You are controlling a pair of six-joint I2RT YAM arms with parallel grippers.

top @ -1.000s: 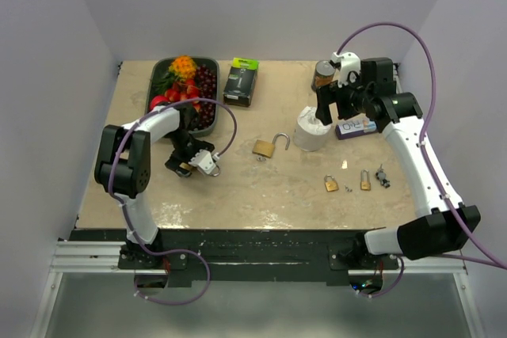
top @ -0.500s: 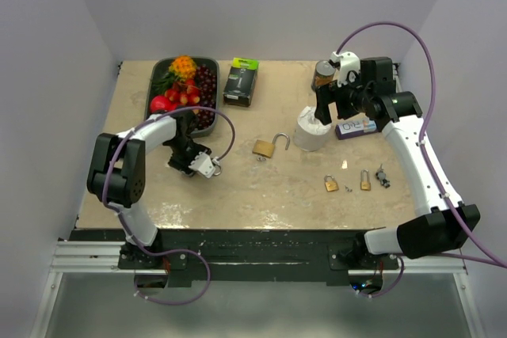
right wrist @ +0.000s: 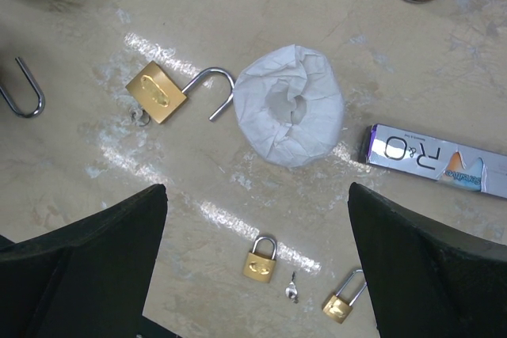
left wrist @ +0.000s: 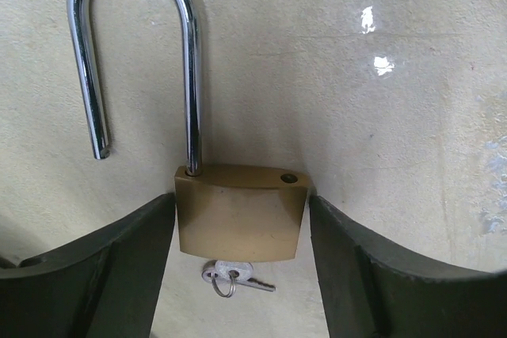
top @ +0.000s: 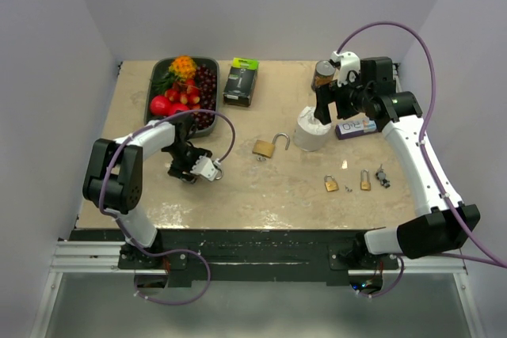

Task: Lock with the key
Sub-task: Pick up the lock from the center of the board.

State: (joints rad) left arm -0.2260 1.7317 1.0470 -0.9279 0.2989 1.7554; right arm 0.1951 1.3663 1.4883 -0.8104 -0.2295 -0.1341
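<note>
A brass padlock (left wrist: 238, 215) with its steel shackle (left wrist: 190, 77) swung open sits between the fingers of my left gripper (left wrist: 242, 205), low over the table. Both fingers lie against its sides. A small key (left wrist: 226, 273) on a ring sticks in its underside. In the top view the left gripper (top: 198, 168) is at the left front of the table, the shackle (top: 215, 170) jutting right. My right gripper (top: 323, 110) is open and empty, high above a white paper roll (top: 310, 132); in its wrist view the right gripper (right wrist: 257, 275) has its fingers spread wide.
A second large open padlock (top: 265, 146) lies mid-table. A small shut padlock (top: 331, 184), a loose key (top: 347, 188), a small open padlock (top: 365, 181) and a dark key bunch (top: 383, 176) lie front right. A fruit tray (top: 154, 85), a black box (top: 240, 81), a jar (top: 323, 74) and a purple box (top: 355, 127) stand at the back.
My left arm's elbow has swung left and the wrist has turned around the padlock, which stays in about the same spot. The right arm has not moved.
</note>
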